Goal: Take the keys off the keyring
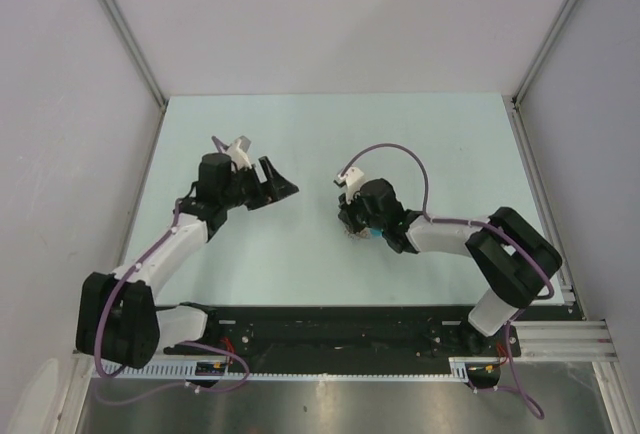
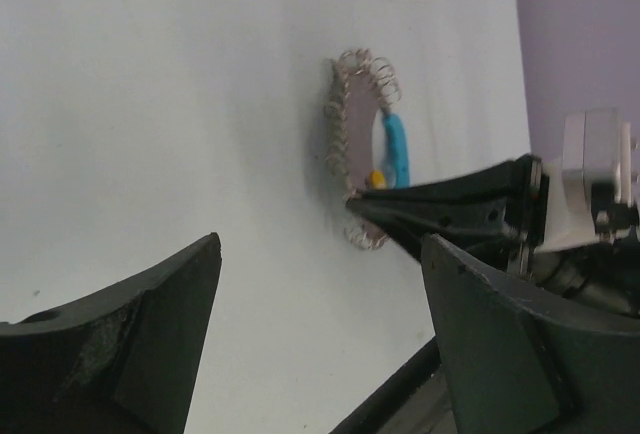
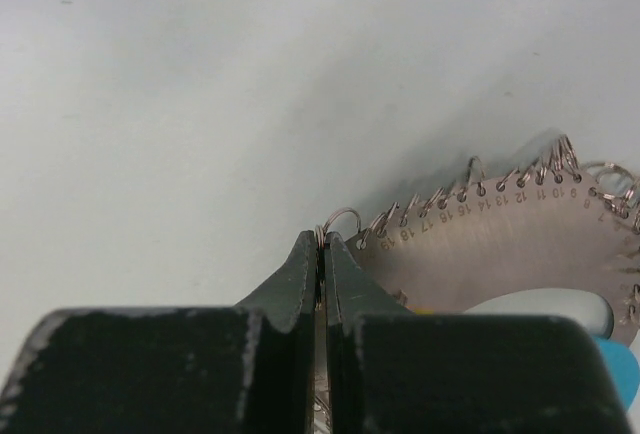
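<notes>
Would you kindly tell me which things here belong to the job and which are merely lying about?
Job: flat numbered plate edged with small wire rings, with blue piece; thin silvery wire keyring, pinched in right gripper; open left gripper.
Merely there: pale green table; purple cables.

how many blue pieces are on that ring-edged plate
1: a blue piece lies on the ring-edged plate, just beside the fingers of the right gripper. More could be hidden behind that gripper.
</notes>
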`<state>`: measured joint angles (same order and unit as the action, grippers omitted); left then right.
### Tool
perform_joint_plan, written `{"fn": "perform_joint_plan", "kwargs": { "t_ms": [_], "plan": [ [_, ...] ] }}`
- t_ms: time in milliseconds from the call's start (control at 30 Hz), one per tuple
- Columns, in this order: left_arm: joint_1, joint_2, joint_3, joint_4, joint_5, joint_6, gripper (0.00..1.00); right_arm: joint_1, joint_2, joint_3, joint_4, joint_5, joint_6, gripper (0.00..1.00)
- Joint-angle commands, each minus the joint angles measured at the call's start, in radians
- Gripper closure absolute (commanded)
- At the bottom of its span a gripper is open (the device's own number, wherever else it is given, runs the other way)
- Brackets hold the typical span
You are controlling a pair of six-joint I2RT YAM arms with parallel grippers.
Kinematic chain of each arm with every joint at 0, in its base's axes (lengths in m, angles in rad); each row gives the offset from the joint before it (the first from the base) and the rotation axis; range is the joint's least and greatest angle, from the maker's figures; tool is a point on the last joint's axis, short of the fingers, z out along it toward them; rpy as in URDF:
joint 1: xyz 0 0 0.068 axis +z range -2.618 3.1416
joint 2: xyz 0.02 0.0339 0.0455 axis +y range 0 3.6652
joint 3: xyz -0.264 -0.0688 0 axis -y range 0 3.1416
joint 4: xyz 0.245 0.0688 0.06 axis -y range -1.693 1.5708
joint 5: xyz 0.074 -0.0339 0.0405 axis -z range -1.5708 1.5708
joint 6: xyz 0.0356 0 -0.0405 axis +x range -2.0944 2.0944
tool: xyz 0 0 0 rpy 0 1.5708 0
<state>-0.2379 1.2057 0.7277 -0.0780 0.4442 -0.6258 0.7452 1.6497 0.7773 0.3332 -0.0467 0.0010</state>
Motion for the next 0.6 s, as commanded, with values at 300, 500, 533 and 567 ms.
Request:
{"fn": "perform_joint_plan", "kwargs": {
  "t_ms": [300, 500, 533, 567],
  "plan": [
    [-0.222, 0.320, 0.068, 0.261, -0.013, -0.069, 0.19, 0.105, -0.203, -0.197, 0.302, -0.139, 0.025, 1.00],
    [-0.225, 0.443, 0.043, 0.414, 0.057, -0.161, 0.25, 0.140, -0.223, -0.228, 0.345, -0.157, 0.031, 1.00],
    [-0.228, 0.456, 0.038, 0.437, 0.089, -0.187, 0.26, 0.143, -0.223, -0.231, 0.348, -0.157, 0.033, 1.00],
    [-0.233, 0.483, 0.036, 0.464, 0.103, -0.195, 0.27, 0.149, -0.222, -0.234, 0.351, -0.153, 0.034, 1.00]
  ]
}}
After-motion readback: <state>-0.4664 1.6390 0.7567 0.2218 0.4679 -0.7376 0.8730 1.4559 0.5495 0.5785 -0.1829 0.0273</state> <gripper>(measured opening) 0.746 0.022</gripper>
